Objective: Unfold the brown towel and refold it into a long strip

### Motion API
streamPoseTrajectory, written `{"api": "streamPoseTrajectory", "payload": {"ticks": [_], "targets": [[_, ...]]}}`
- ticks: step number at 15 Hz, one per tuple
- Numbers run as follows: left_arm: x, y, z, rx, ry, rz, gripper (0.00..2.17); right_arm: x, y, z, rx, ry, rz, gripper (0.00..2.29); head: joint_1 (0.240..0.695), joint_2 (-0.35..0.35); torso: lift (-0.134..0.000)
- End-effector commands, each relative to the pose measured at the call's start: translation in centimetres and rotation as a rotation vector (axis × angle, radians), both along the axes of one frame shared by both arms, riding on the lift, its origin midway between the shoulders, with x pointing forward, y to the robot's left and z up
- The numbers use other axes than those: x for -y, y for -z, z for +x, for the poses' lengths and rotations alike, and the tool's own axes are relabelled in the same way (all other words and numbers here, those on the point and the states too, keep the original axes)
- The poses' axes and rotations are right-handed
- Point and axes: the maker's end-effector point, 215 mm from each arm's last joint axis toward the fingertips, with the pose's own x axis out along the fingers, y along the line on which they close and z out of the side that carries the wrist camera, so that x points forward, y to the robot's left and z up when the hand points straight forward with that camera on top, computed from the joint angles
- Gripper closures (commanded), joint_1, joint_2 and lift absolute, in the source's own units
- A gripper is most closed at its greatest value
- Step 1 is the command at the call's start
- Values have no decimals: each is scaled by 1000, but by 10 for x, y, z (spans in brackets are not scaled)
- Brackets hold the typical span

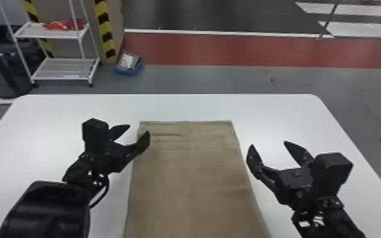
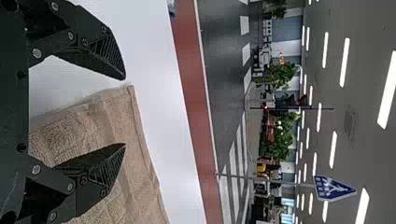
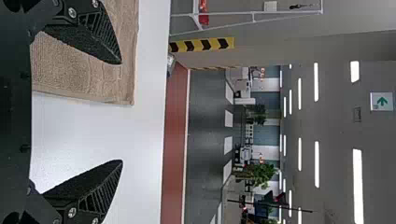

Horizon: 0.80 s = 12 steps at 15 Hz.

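**Q:** So what's it looking like from your chair?

**A:** The brown towel (image 1: 190, 177) is lying flat on the white table (image 1: 272, 107), running lengthwise away from me between both arms. The near end goes out of the head view's bottom edge, and I can't tell how many layers there are. My left gripper (image 1: 139, 129) is part open around the towel's left side, one finger over cloth and the other out past it. The right gripper (image 1: 268, 144) is wide, just off the right side, nothing in it.

**Q:** Is it gonna behave?

**A:** Mostly, I'd guess. Looks like soft, light terry, so no way I'm breaking it, but it's floppy and will sag anywhere I'm not holding. Not slippery against the fingers, I reckon, though it might skate on that smooth top if I drag it.

**Q:** Where would you grab?

**A:** The two far corners, right at the far edge (image 1: 185, 122). Hem's probably a bit stiffer there, so it should pinch better. Shallow bites, both sides together, or the strip comes out crooked imo.
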Motion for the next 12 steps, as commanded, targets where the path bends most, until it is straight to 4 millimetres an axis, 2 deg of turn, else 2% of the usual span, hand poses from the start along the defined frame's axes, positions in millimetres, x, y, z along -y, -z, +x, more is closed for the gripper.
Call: {"api": "streamPoseTrajectory", "payload": {"ticks": [1,3,7,9,12], "targets": [[15,1,4,11,22,4,545,-5,2,3,-3,-7,3,137,695,-68,-122],[26,8,13,-1,38,29,545,-9,2,4,-1,-12,6,137,695,-74,-122],[18,20,16,-23,32,43,549,-7,1,5,-1,-13,2,137,695,-83,-122],[14,15,17,-2,28,42,549,-8,5,7,-9,-15,4,137,695,-81,-122],[9,24,14,-22,30,55,549,-8,5,8,-13,-16,5,137,695,-75,-122]]}}
